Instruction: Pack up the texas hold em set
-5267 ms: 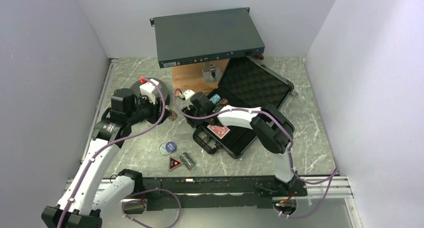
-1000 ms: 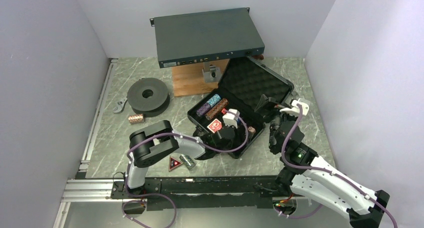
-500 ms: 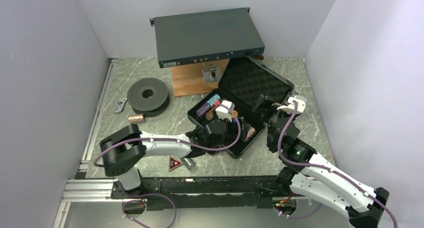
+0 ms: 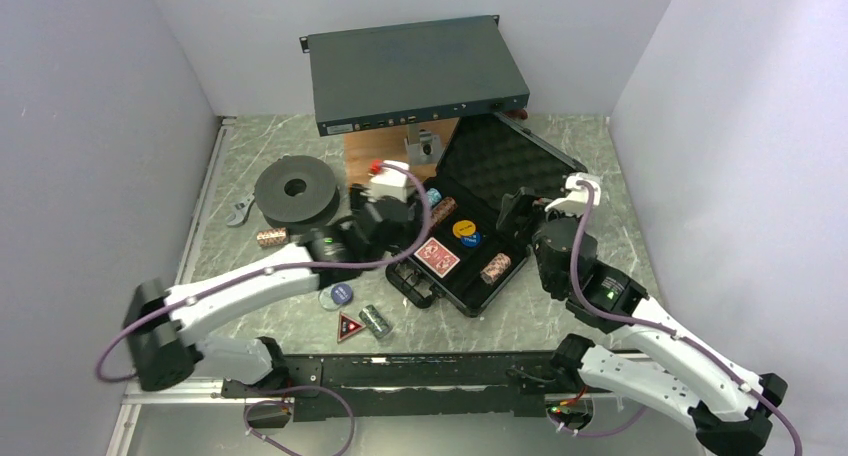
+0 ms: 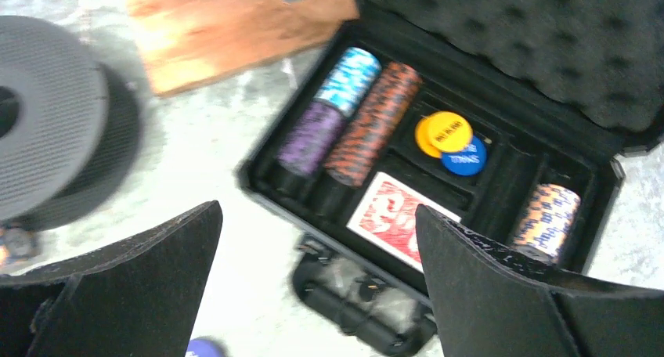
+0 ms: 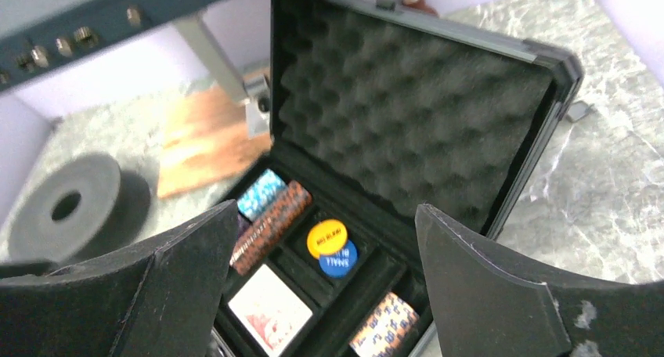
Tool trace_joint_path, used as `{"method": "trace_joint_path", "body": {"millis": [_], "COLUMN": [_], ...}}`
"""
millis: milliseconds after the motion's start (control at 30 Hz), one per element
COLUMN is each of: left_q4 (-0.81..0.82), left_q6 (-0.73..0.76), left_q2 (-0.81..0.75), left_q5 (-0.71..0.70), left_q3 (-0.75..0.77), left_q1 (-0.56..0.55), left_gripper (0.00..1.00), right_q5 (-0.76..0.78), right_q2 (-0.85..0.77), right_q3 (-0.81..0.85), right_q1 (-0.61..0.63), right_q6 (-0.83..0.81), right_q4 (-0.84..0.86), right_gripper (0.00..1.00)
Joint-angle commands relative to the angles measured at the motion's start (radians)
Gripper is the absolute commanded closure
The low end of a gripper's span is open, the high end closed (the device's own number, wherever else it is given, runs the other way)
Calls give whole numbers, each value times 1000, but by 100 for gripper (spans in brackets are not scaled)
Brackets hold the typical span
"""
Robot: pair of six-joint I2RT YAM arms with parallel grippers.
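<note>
Left fingers (image 5: 149, 286) wide apart, empty, over open case (image 4: 520, 161) on table (image 4: 622, 176). Right fingers (image 6: 493, 294) apart, empty, beside case. Inside: chip rolls (image 5: 368, 114), deck (image 5: 395, 216), two buttons (image 5: 446, 134). Triangle (image 4: 349, 327), loose roll (image 4: 375, 321), blue button (image 4: 338, 295) on table.

"Was there a way down into the case (image 4: 452, 293)?"
"From above, yes. Its lid (image 4: 510, 166) stood up only at the back."
"And on its left?"
"Crowded. The spool (image 4: 293, 189) and wooden board (image 4: 375, 161) sat there, with the grey box (image 4: 410, 71) overhanging the board. Bare surface (image 4: 622, 181) lay right of the lid."
</note>
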Motion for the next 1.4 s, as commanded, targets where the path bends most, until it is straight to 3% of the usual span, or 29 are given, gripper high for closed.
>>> {"method": "trace_joint_path", "body": {"millis": [0,100,267,367,467,733,867,1100,1367], "left_q4": [-133,-199,-330,-298,-259,-208,-219,-211,-209], "left_q6": [81,130,242,326,360,400,399,402,395], "left_q2": [-258,-362,-410,-438,-455,-503,-516,-564,-587], "left_q5": [217,299,358,287,337,380,306,245,210], "left_q3": [-68,-62,19,-17,-75,-140,-149,-169,-180], "left_q1": [155,262,396,449,530,596,602,605,611], "left_gripper": [1,1,1,1,1,1,1,1,1], "right_q5": [-147,-215,-411,-495,-570,-619,-649,-598,-514], "right_q2": [38,78,145,210,258,301,352,410,528], "right_q3": [33,43,22,31,27,-26,-45,-72,-75], "right_q1": [-3,-4,-5,-5,-5,-5,-5,-5,-12], "right_q6": [58,77,68,85,94,114,121,153,210], "right_q4": [-176,-241,-248,-273,-280,-269,-258,-262,-282], "right_gripper": [14,18,30,37,44,70,81,87,86]}}
